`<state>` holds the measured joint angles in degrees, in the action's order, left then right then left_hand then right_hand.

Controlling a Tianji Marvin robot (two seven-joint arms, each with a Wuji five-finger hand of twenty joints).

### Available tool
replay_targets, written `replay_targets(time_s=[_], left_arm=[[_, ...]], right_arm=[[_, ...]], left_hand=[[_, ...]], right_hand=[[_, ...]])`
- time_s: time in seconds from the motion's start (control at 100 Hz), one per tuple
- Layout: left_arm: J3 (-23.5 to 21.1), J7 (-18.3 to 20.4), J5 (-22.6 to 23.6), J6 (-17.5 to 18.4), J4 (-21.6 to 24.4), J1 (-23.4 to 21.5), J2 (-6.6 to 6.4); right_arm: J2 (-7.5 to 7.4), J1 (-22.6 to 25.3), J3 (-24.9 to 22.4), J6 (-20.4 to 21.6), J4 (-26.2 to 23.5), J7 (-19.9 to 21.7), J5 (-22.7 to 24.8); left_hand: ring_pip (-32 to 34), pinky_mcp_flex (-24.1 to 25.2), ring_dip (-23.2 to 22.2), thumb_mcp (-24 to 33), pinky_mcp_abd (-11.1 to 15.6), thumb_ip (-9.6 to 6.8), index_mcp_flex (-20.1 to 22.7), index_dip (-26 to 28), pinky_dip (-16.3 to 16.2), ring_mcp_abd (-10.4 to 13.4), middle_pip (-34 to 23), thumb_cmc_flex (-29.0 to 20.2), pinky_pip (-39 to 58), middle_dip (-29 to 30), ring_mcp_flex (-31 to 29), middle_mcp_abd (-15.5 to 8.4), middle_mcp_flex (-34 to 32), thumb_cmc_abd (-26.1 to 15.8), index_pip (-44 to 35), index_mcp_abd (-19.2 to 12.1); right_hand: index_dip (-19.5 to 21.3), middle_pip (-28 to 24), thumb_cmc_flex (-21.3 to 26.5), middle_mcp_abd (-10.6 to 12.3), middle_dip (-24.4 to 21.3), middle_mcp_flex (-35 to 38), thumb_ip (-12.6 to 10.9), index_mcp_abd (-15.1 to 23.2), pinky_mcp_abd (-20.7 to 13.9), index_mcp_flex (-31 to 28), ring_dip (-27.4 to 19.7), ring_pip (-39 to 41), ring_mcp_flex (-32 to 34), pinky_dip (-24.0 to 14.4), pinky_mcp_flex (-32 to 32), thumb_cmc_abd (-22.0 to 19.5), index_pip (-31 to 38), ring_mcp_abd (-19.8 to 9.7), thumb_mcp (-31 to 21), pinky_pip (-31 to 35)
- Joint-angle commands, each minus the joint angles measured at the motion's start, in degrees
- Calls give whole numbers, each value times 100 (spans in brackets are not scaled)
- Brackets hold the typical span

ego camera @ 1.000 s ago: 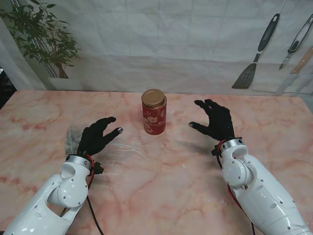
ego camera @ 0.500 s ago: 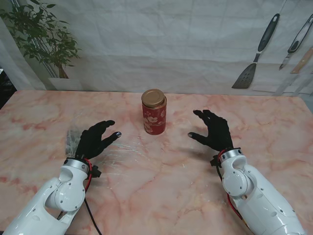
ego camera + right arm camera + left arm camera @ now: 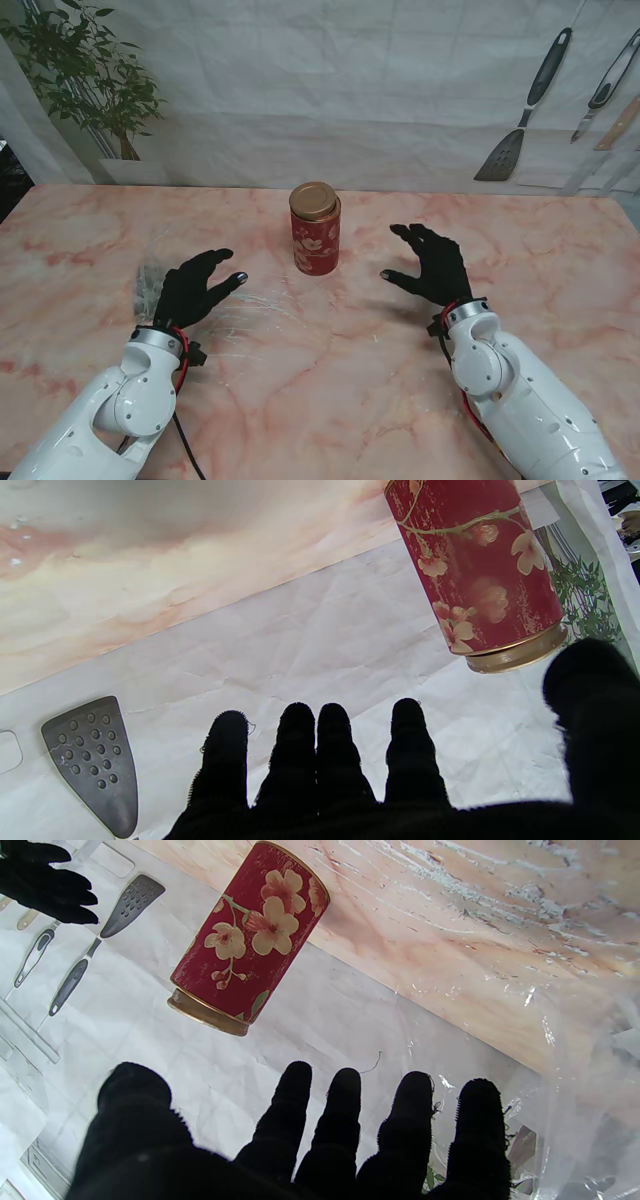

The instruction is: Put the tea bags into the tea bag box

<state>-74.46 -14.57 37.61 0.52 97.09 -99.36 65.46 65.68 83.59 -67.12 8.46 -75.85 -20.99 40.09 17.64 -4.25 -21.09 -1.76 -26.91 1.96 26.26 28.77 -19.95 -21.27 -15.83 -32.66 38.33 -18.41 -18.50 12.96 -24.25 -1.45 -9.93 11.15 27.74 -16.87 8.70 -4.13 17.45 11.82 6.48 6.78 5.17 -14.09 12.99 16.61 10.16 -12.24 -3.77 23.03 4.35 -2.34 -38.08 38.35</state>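
While both arms reach in from the near corners, the tea bag box [image 3: 315, 229], a red cylindrical tin with cream flower print and a gold lid, stands upright at mid-tabletop [image 3: 330, 370], farther from me than both hands and between them. Lid is on. No brand, label or readable writing on the tin in any view, only the floral pattern.

Left hand [image 3: 192, 285] in a black glove, fingers spread and holding nothing, hovers over a sheet of crinkled clear plastic [image 3: 240, 310] lying on the tabletop to the left of the tin; thumb points toward the tin, well apart from it. In the left wrist view the tin [image 3: 250, 937] sits beyond the fingertips [image 3: 295, 1080], and the plastic [image 3: 575, 1040] covers the marble on the side of the little finger. Tea bags cannot be made out; something small and dark shows through the plastic near the left hand, too blurred to name.

Right hand [image 3: 432, 265], also gloved, fingers apart and empty, sits to the right of the tin, clear of it, palm turned partly toward it. Right wrist view: tin [image 3: 475, 570] off to the thumb side, beyond the fingers [image 3: 330, 740].

Backdrop: white cloth with a slotted spatula [image 3: 520, 110] and other utensils at far right, potted plant [image 3: 85, 75] at far left.
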Motion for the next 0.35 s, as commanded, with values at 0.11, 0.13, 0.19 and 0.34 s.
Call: replay_targets(time_s=[0.11, 0.13, 0.19, 0.34], left_arm=[[-34, 79, 68, -115, 150, -116, -8], [-38, 77, 75, -135, 164, -119, -6], [-42, 50, 71, -190, 200, -126, 3], [-46, 41, 119, -232, 262, -158, -1]], right_arm=[[3, -104, 14, 71, 31, 115, 40], [7, -114, 19, 72, 42, 102, 34], [14, -134, 28, 81, 60, 77, 22], [-1, -154, 32, 89, 64, 94, 71]], left_hand=[[-255, 45, 74, 55, -55, -145, -227, -50, 107, 81, 27, 137, -202, 121, 100, -184, 138, -68, 82, -58], [-256, 47, 75, 55, -55, -145, -223, -50, 108, 79, 26, 136, -204, 120, 103, -187, 137, -66, 81, -57], [-249, 48, 71, 57, -59, -146, -216, -49, 109, 77, 16, 124, -206, 117, 92, -190, 124, -58, 77, -57], [-240, 37, 67, 56, -62, -146, -207, -49, 105, 89, 6, 115, -197, 114, 82, -194, 111, -61, 73, -48]], right_hand=[[109, 137, -44, 25, 24, -244, -174, -7, -183, -34, -40, -131, -227, -63, -40, -59, -137, -23, 15, -225], [116, 136, -38, 25, 27, -238, -174, -8, -177, -41, -38, -128, -220, -68, -36, -55, -139, -25, 11, -224], [130, 144, -33, 27, 29, -241, -171, -8, -217, -45, -37, -131, -230, -78, -45, -52, -148, -26, 4, -232], [159, 170, -46, 15, 30, -251, -167, -16, -171, -39, -35, -135, -246, -100, -39, -66, -177, -16, -3, -242]])
